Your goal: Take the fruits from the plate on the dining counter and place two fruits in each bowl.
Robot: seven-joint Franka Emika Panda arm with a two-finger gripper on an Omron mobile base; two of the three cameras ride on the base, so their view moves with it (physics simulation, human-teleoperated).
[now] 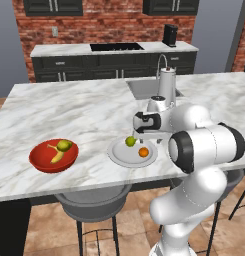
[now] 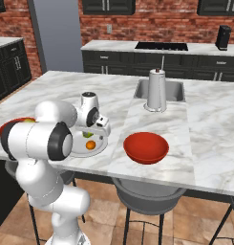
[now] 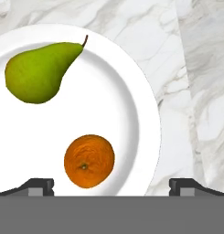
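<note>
Hand view: unlabelled pear (image 3: 38,71), orange (image 3: 89,160); plate (image 3: 131,114).

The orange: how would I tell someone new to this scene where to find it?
Start at the marble dining counter, then find the pale plate near its front edge, right of the red bowl holding a banana. The orange is the round fruit there; its neighbour is a green pear.

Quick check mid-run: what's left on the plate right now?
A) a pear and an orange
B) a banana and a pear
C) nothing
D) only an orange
A: the hand view shows a green pear and an orange lying apart on the plate, while the banana already sits in the left red bowl with another green fruit.
</note>
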